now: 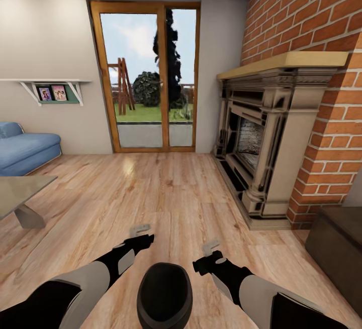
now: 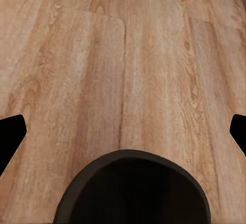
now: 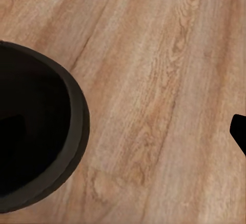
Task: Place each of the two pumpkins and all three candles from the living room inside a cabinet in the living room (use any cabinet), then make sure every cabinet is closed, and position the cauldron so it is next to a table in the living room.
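Cauldron (image 1: 165, 295) sits on the wood floor (image 1: 166, 193) at 6 o'clock between both arms, table (image 1: 20, 191) corner at 9 o'clock, well apart. Left gripper (image 1: 140, 230) and right gripper (image 1: 211, 246) jaws spread, holding nothing. Judging so, cauldron placement is left undone; part of the cabinet (image 1: 337, 243) shows at 4 o'clock.

Wood floor (image 1: 166, 193) open fwd to glass door (image 1: 146, 75). Obstacles: fireplace (image 1: 266, 143) right, cabinet (image 1: 337, 246) near-right, surface (image 1: 20, 191) corner left, cauldron (image 1: 165, 294) btwn arms.
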Tool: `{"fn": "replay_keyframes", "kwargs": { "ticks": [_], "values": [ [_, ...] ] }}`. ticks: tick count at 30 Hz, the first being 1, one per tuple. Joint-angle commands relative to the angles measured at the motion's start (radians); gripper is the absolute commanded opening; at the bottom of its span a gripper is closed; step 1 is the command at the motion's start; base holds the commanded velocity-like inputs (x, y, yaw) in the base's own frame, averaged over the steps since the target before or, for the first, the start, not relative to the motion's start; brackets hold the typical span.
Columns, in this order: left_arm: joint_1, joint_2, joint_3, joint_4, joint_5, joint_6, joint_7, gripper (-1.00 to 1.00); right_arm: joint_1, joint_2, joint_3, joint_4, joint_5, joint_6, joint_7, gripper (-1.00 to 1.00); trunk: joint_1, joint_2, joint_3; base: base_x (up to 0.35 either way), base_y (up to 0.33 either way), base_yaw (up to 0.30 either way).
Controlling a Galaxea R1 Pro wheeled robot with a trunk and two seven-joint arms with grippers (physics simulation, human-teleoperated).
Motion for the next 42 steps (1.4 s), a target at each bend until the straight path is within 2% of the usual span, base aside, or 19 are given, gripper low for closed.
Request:
{"fn": "replay_keyframes", "kwargs": {
  "ticks": [1,9,11,15,16,19,22,25,27,30,31,32,35,37,42],
  "values": [
    [-0.001,0.0,-0.01,0.001,0.009,-0.002,0.0,1.0,-0.001,0.0,0.008,-0.001,-0.007,0.004,-0.003,1.0,0.0,0.0,-0.001,0.0,0.329,0.0],
    [-0.001,0.0,-0.018,0.004,0.001,0.068,0.005,1.0,-0.001,0.0,0.007,-0.001,-0.018,0.005,-0.002,1.0,0.0,0.0,-0.001,0.0,0.313,0.0],
    [-0.001,-0.001,-0.022,0.007,-0.028,0.097,0.011,1.0,-0.001,0.0,0.007,-0.001,-0.061,0.006,-0.005,1.0,0.0,0.0,-0.001,0.0,0.105,0.0],
    [-0.001,-0.005,-0.028,0.01,-0.126,0.176,0.025,1.0,-0.001,-0.003,0.008,0.0,-0.204,0.017,-0.006,1.0,0.0,0.0,-0.001,0.0,0.03,0.0],
    [-0.001,-0.007,-0.028,0.011,-0.14,0.203,0.028,1.0,-0.002,-0.003,0.008,0.0,-0.227,0.031,-0.007,1.0,0.0,0.0,-0.001,0.0,0.009,0.0],
    [-0.001,-0.016,-0.028,0.012,-0.156,0.26,0.03,1.0,-0.004,-0.003,0.009,0.0,-0.256,0.083,-0.007,1.0,0.0,0.0,-0.001,0.0,0.005,0.0],
    [-0.001,-0.029,-0.028,0.013,-0.162,0.288,0.03,1.0,-0.005,-0.003,0.008,0.001,-0.267,0.122,-0.008,1.0,0.0,0.0,-0.001,0.0,0.001,0.0],
    [-0.001,-0.032,-0.027,0.013,-0.163,0.3,0.028,1.0,-0.006,-0.003,0.007,0.001,-0.27,0.133,-0.006,1.0,0.0,0.0,-0.001,0.0,0.0,0.0],
    [-0.001,-0.032,-0.027,0.01,-0.164,0.341,0.015,1.0,-0.007,-0.003,0.007,0.0,-0.27,0.138,-0.002,1.0,0.0,0.0,-0.001,0.0,0.0,0.0],
    [-0.001,-0.033,-0.027,0.0,-0.164,0.411,-0.025,1.0,-0.007,-0.003,0.007,-0.001,-0.27,0.177,0.0,1.0,0.0,0.0,-0.001,0.0,0.0,0.0],
    [-0.001,-0.033,-0.027,-0.005,-0.163,0.425,-0.045,1.0,-0.007,-0.003,0.007,-0.001,-0.27,0.192,0.003,1.0,0.0,0.0,-0.001,0.0,0.0,0.0],
    [-0.001,-0.033,-0.026,-0.015,-0.164,0.449,-0.089,1.0,-0.007,-0.004,0.007,-0.001,-0.27,0.213,0.014,1.0,0.0,0.0,-0.001,0.0,0.0,0.0],
    [-0.002,-0.033,-0.026,-0.023,-0.163,0.494,-0.137,1.0,-0.007,-0.004,0.007,-0.001,-0.271,0.228,0.025,1.0,0.0,0.0,-0.001,0.0,0.0,0.0],
    [-0.002,-0.033,-0.026,-0.037,-0.163,0.559,-0.172,1.0,-0.008,-0.005,0.007,-0.001,-0.271,0.25,0.027,1.0,0.0,0.0,-0.001,0.0,0.0,0.0],
    [-0.002,-0.033,-0.026,-0.08,-0.163,0.602,-0.19,1.0,-0.011,-0.005,0.007,-0.001,-0.271,0.306,0.029,1.0,0.0,0.0,-0.001,0.0,0.0,0.0]
  ]
}}
